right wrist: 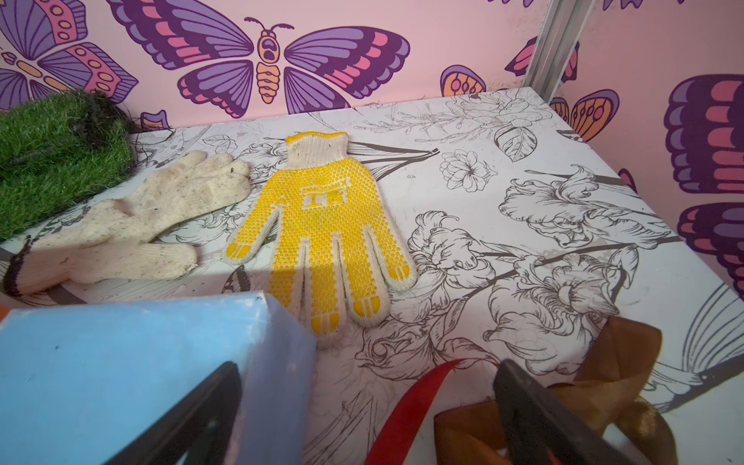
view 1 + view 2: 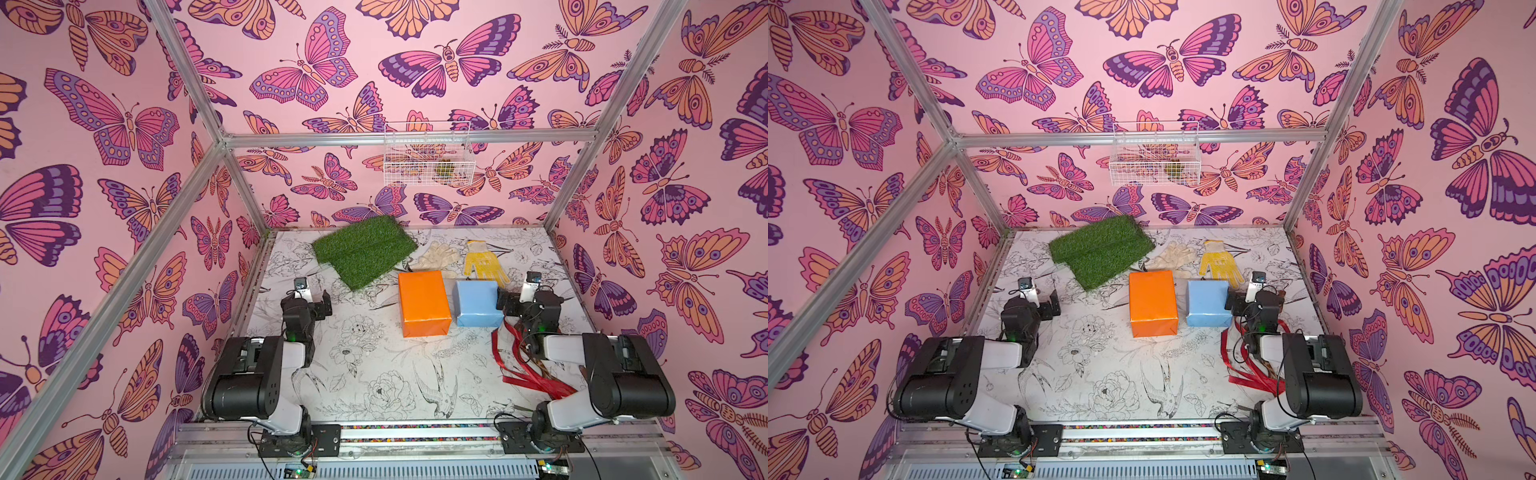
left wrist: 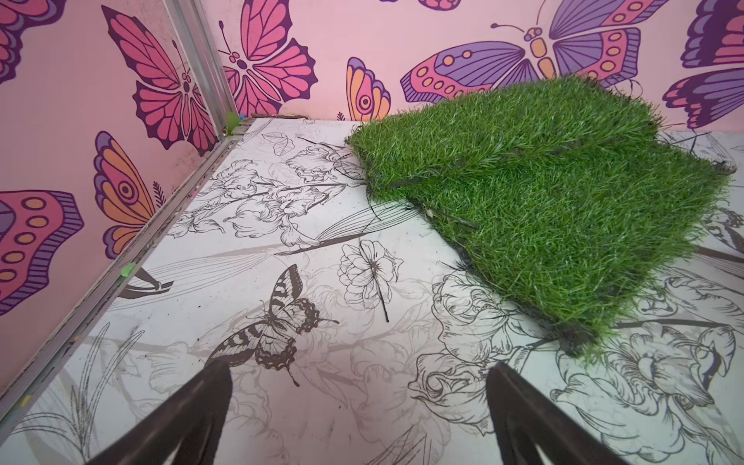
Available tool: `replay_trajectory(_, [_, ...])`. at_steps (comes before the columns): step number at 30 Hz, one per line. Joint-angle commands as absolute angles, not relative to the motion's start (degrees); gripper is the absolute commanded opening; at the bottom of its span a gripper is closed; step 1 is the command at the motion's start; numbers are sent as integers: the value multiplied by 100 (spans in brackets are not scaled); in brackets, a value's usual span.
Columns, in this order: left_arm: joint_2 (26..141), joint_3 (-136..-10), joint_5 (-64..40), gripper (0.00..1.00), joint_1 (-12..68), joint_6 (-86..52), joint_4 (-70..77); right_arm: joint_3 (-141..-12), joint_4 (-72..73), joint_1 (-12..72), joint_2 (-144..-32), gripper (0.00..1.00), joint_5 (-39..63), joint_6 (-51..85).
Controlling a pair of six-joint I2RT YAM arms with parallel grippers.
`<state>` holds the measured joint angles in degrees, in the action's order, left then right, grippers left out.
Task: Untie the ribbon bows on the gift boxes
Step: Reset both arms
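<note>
Red ribbon (image 2: 523,382) lies loose — near blue box (image 2: 477,302).

Table (image 2: 365,365) open left of orange box (image 2: 423,302); red ribbon (image 2: 532,380) clutters right

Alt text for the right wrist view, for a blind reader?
The open right gripper sits next to a light blue box, with loose red ribbon and brown ribbon lying by it. Beyond lie a yellow-dotted glove, a white glove and a green grass mat.
</note>
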<state>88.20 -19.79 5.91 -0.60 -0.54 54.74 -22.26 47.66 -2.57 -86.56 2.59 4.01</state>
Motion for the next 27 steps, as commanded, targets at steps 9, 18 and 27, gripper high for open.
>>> replay_trajectory(9, [8873,-2013,668,100,-70,-91,5407,-2320,4664,-211,-8648,99,255,309])
replay_trajectory(18, [8834,-1741,1132,99,-53,-255,5714,-2320,4660,-215,-8648,99,255,311])
replay_trajectory(27, [8862,-1755,745,100,-35,-66,5726,-2320,4666,-211,-8648,99,255,312])
